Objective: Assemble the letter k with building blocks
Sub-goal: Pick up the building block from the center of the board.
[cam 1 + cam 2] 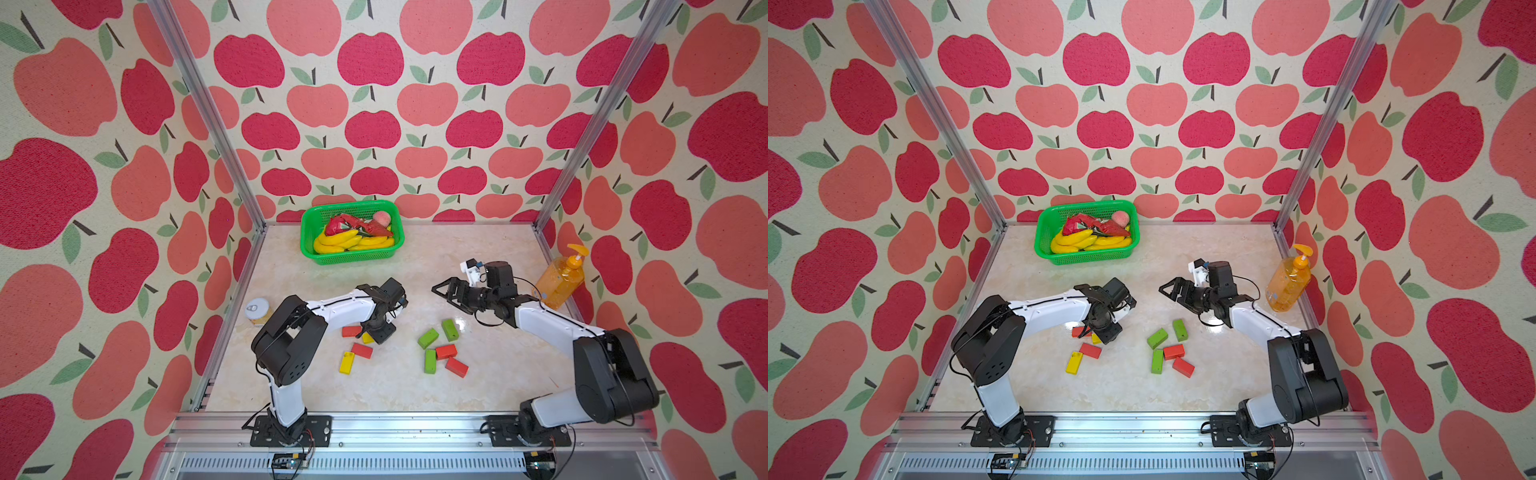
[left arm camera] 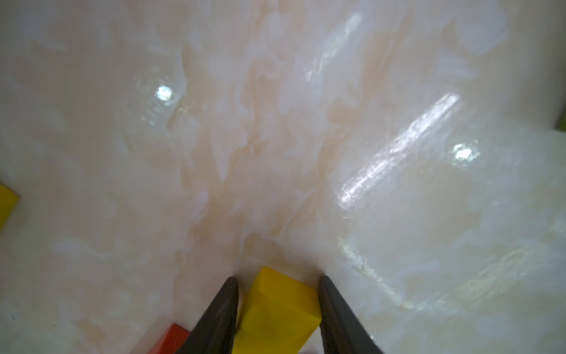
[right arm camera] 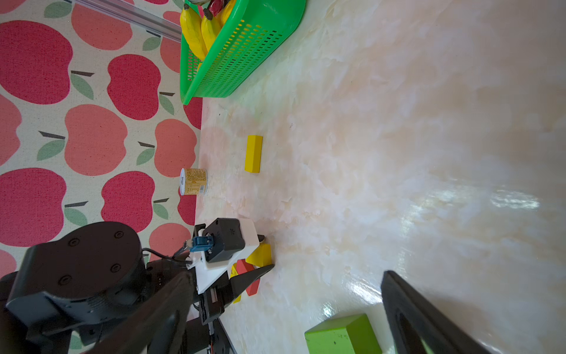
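Opening pick of the K, seen from my remote desk: no stroke of the letter is laid yet, and the building blocks lie in two loose scatters on the marble tabletop [image 1: 395, 395]. Red and yellow ones sit by the left arm. Three green blocks [image 1: 428, 338] and two red blocks [image 1: 456, 367] lie nearer the right arm. The left gripper [image 2: 277, 279] is down at the table, its jaws half spread and straddling a yellow block [image 2: 278, 309] that lies flat. One finger seems to meet the block's side and a sliver of table shows at the other, so I cannot tell whether the pinch is made. A red block [image 2: 171, 340] lies just beside it. The right gripper [image 1: 442, 293] hovers over bare table, spread wide and carrying nothing. By my reading the next move calls for a firm squeeze and a straight lift clear of the red neighbour. Then I would carry the block to open marble to start the upright.
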Controlling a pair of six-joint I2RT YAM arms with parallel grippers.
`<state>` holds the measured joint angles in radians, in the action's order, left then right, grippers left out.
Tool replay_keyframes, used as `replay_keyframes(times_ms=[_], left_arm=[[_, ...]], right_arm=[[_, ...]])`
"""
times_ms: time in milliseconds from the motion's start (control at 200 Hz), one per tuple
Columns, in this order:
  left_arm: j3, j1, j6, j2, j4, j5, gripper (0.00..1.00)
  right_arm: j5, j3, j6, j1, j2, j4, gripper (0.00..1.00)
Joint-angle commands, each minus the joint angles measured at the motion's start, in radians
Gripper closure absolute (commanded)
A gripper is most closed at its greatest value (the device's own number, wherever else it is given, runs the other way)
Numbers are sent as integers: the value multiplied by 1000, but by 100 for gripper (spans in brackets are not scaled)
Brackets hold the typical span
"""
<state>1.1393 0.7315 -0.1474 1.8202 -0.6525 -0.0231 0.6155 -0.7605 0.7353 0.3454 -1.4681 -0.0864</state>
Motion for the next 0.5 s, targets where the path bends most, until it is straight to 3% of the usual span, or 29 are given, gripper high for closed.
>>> replay_keyframes(times_ms=[0, 260, 490], left_arm=[[-7, -19, 17, 45, 1, 2, 57], [-43, -38, 41, 8, 11, 9, 39], [-96, -34, 64, -46, 15, 8, 38]], right_arm=[[-2, 3, -3, -6, -17, -8, 1], [-2, 2, -2, -6, -27, -10, 1], [-2, 1, -2, -6, -31, -10, 1]])
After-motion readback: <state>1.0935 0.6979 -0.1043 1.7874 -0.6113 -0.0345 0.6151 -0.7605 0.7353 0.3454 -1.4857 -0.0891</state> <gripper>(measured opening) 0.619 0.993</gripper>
